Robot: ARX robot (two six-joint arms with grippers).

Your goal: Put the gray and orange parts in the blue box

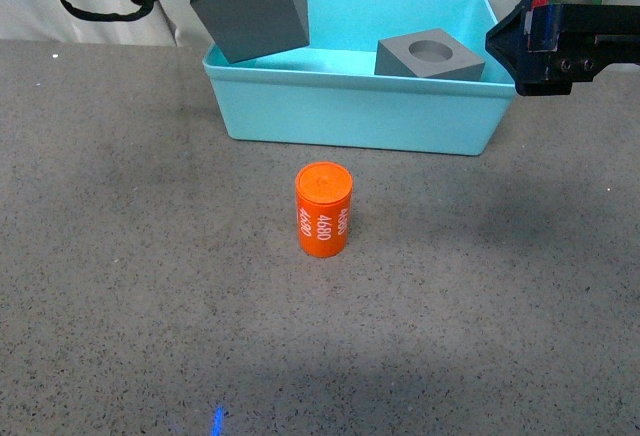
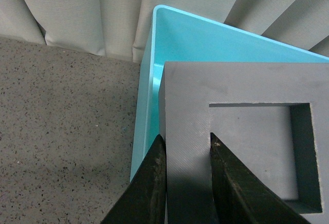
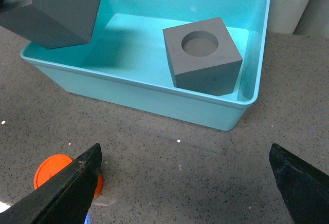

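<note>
Inside the blue box [image 1: 345,131] sits the round-recess gray cube [image 1: 430,56]. Over the box's left end, the left hand [image 2: 186,136] clamps the tilted square-recess cube [image 1: 255,16]. The right hand [image 3: 183,152] gapes empty. The orange cylinder [image 1: 323,211] stands on the tabletop [image 1: 150,256] before the box.

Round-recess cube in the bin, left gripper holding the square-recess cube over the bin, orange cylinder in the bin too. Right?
No: the orange cylinder stands on the table in front of the blue box, per the front view. Rest holds: round-recess cube inside, left gripper holding the square-recess cube over it.
</note>
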